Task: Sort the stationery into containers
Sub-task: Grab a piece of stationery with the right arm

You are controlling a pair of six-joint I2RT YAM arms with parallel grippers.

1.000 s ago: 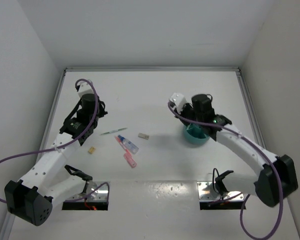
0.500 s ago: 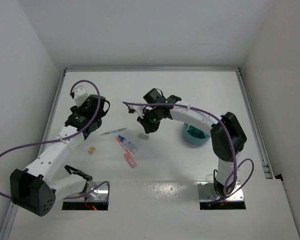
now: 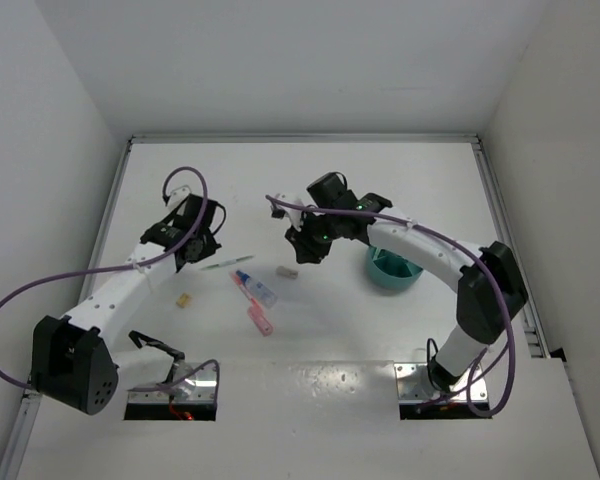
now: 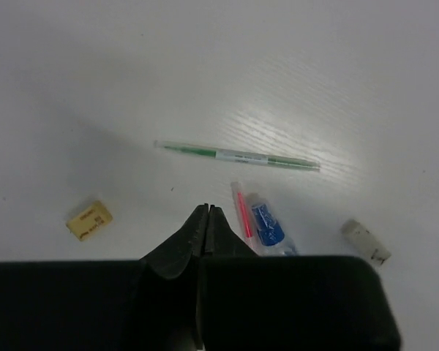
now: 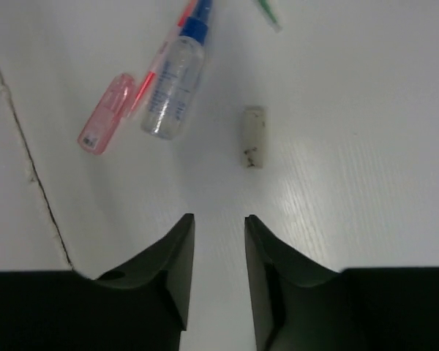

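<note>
Eraser (image 5: 253,137) lies just ahead of the parted right gripper (image 5: 218,219); left gripper (image 4: 207,212), closed and empty, hovers near green pen (image 4: 238,156).

Print on the yellow piece (image 4: 88,219) is too small to read.

On the table: one green pen (image 3: 227,263), one clear bottle (image 3: 261,291), one pink marker (image 3: 262,321), one grey eraser (image 3: 287,271), one yellow piece (image 3: 182,300), one teal tub (image 3: 380,279).

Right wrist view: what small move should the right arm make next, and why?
Probably ease forward and down so the open right end effector straddles the grey eraser. The eraser lies on the table ahead of the jaws, slightly right of their gap, untouched.
</note>
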